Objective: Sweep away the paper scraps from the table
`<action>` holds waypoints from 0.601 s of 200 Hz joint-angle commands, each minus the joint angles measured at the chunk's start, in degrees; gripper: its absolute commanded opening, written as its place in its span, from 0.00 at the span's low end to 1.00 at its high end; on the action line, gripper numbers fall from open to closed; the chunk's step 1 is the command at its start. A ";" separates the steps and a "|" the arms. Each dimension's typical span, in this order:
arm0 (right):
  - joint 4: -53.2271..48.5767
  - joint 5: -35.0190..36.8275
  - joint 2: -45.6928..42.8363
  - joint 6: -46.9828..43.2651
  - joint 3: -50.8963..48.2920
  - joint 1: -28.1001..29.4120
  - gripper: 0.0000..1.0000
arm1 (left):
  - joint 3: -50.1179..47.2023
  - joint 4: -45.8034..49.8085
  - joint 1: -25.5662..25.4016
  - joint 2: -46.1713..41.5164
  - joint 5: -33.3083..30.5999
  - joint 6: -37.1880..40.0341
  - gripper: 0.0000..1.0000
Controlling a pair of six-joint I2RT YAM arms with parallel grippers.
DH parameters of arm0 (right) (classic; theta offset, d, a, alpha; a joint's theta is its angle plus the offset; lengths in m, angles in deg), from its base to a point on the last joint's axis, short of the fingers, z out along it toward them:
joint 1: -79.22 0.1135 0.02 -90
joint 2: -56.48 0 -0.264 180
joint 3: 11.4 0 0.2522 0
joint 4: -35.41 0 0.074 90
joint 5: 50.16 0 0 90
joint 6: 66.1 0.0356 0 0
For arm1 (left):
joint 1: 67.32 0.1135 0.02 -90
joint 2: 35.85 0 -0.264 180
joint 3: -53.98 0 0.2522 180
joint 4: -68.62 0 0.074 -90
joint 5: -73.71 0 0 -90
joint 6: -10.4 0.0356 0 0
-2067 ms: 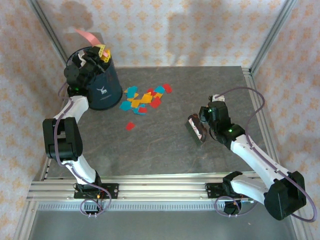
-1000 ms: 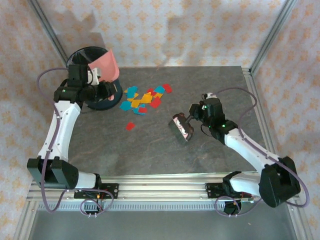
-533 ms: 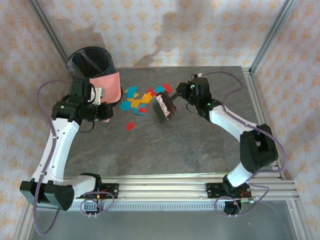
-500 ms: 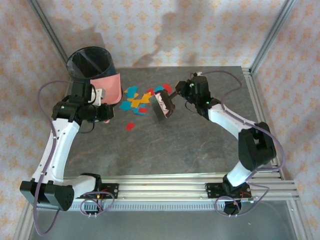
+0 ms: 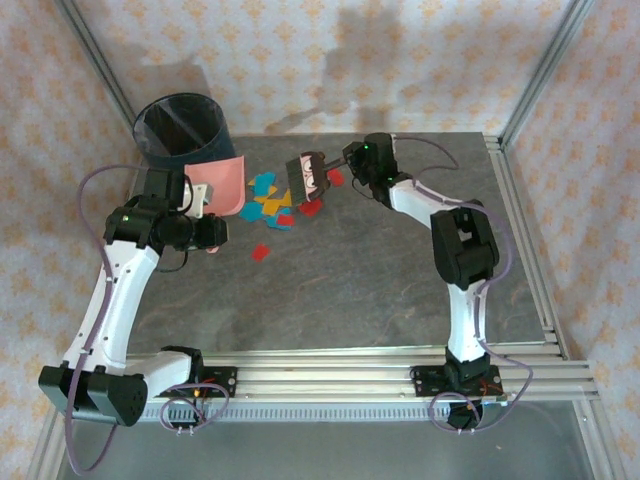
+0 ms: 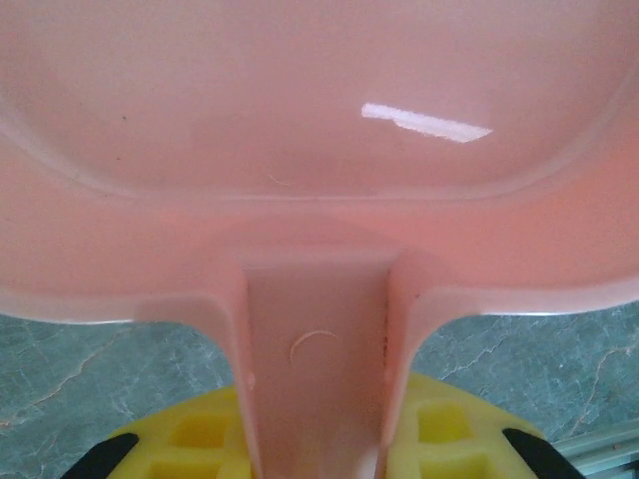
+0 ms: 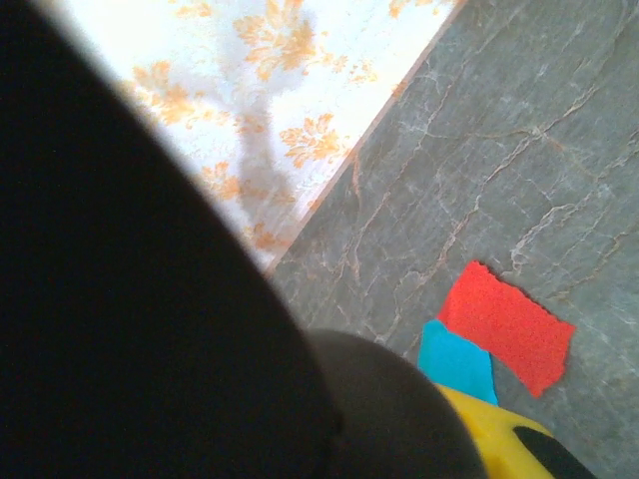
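Pink plastic dustpan (image 5: 228,185) sits near the tabletop's (image 5: 400,270) far left corner, beside a dark bin (image 5: 180,125); the left fingers (image 5: 217,234) are closed on its handle; the paper scraps (image 5: 278,203) lie just right of it, toward the far edge; the right fingers (image 5: 350,153) clamp a brush (image 5: 304,176) at the pile's far side. From the left wrist, yellow pads pinch the dustpan's handle tight. From the right wrist, a red scrap (image 7: 504,324) and a teal scrap (image 7: 454,359) touch, near the wall (image 7: 250,60).

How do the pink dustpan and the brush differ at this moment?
The dustpan is pink and broad, left of the paper scraps; the brush is dark and narrower, at their far side. The left gripper holds the dustpan, the right gripper the brush. Both are gripped and close to the pile.
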 commanded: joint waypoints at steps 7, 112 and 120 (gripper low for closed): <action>2.20 3.94 2.65 8.15 4.10 0.02 0.00 | -0.76 0.98 -0.44 -0.84 -1.25 1.70 0.00; -6.79 13.37 4.08 11.22 2.79 -0.07 0.00 | -0.48 1.44 -0.43 -0.55 -1.02 1.80 0.00; -7.22 13.55 3.89 10.71 2.42 -0.09 0.00 | -0.53 1.46 -0.44 -0.63 -0.98 1.95 0.00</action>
